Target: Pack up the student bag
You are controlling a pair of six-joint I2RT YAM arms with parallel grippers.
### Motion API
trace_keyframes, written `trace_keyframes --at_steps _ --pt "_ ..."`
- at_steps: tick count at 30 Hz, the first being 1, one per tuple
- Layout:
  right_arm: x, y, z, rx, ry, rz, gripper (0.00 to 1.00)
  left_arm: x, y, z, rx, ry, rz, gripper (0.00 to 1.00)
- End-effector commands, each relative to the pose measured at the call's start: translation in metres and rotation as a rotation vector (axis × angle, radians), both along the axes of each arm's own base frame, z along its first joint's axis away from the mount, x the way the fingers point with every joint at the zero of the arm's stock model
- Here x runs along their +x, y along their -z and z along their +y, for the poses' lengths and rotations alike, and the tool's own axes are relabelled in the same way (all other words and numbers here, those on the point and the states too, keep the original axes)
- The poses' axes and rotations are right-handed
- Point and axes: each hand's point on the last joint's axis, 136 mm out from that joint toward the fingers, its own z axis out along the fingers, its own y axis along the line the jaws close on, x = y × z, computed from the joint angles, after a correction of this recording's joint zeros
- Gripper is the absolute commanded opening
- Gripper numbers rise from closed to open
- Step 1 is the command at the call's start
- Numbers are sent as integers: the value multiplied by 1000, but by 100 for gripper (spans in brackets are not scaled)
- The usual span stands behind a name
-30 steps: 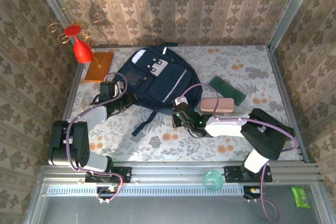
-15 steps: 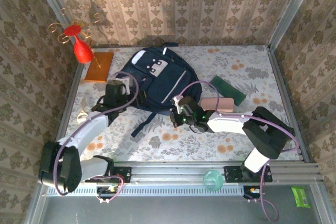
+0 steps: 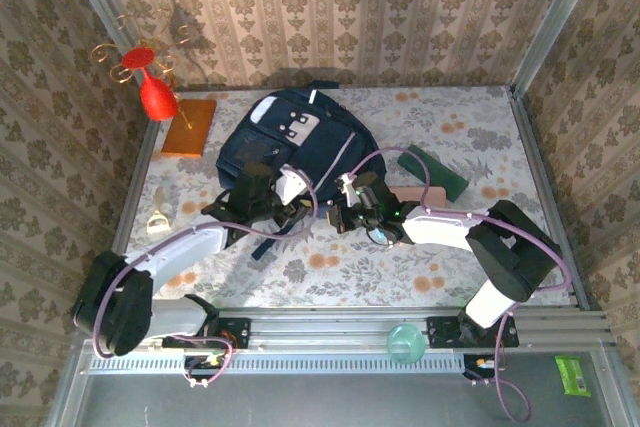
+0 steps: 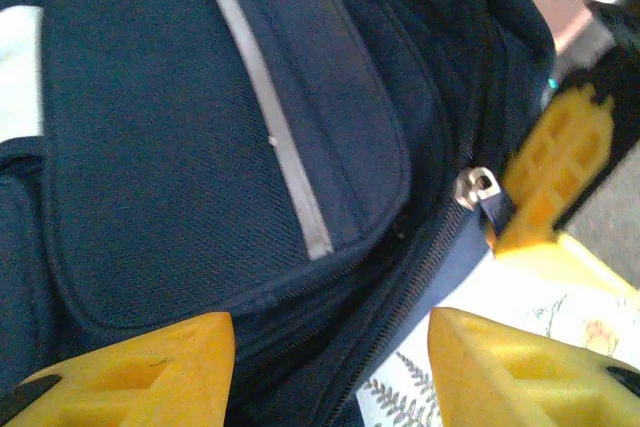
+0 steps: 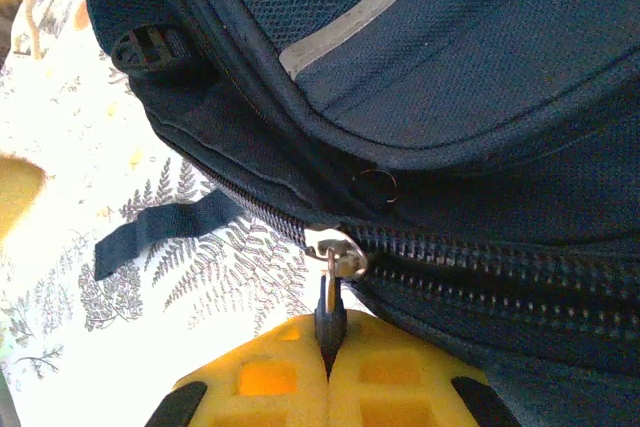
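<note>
Student bag (image 3: 300, 142): long axis ran left-right at a slant, top toward surface (image 3: 480, 137) right edge — right end effector (image 5: 330, 352) clenched zipper pull (image 5: 330, 287); left end effector (image 4: 330, 367) sat released.

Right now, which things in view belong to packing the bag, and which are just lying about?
Job: dark navy fabric backpack; its metal zipper pull, pinched by the right pincer; open left pincer; probably to pack: pink oblong case, dark green flat pad, orange flat pad.
Lying about: red vase with gold wire curls; teal cup; small green packet.

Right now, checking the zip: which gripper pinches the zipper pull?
The right gripper, its yellow fingers shut on the zipper pull; the left gripper stands open at the student bag.
</note>
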Motion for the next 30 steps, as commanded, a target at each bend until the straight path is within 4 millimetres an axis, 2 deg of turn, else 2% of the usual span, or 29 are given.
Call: trace_keyframes --at_steps 1,6,12,14,18,20,21,26,30 --pt "8 -26 9 94 -2 -51 0 -11 8 -9 154 200 -112 54" --pt "9 -27 7 101 16 -48 0 -11 26 -17 238 328 -138 52" --pt "8 -28 4 104 30 -47 0 6 40 -30 277 369 -149 44" --pt "8 -30 4 109 34 -45 0 8 46 -32 283 384 -139 37" --pt "6 -30 -3 88 55 -43 0 9 51 -25 289 385 -143 13" --pt "6 -27 -11 46 85 -39 0 9 47 -20 269 384 -149 2" --pt "6 -25 -16 21 99 -37 0 9 44 -17 265 383 -157 0" --pt "5 -15 -53 -144 224 -14 0 4 47 -4 303 417 -206 0" --pt "4 -14 -85 -268 321 -8 0 9 47 9 318 390 -230 0"
